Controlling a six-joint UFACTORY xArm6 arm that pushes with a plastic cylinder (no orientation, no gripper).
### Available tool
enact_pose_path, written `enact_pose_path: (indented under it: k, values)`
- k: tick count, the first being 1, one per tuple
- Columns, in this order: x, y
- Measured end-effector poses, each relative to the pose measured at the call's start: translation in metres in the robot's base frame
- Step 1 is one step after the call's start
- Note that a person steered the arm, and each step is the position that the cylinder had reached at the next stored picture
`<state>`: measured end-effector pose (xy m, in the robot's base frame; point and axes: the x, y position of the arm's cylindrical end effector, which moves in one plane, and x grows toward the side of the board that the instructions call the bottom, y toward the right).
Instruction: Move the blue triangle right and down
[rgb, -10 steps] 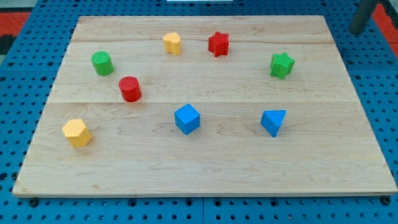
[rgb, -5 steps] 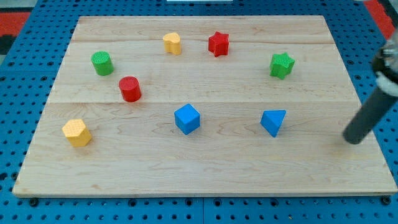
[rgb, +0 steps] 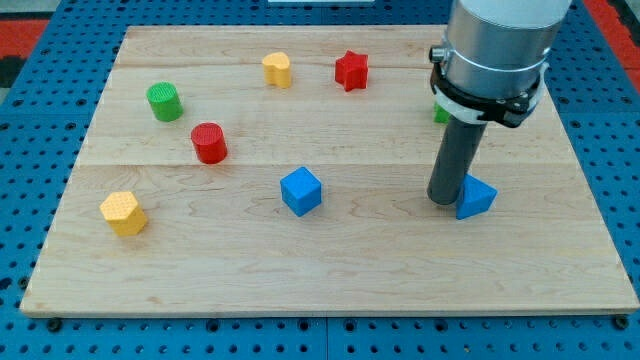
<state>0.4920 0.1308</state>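
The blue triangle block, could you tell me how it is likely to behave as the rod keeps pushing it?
The blue triangle looks rigid and flat-based, so it should probably slide, not roll. My tip touches its left side, so an off-centre push may spin it. The smooth wooden board suggests little resistance.
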Motion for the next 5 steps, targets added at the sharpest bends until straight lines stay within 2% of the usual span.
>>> enact_pose_path:
  k: [2, 3, 4, 5]
  values:
    - [-0.031, 0.03]
    - [-0.01, 0.056]
    - [0.01, 0.058]
    - [0.008, 0.055]
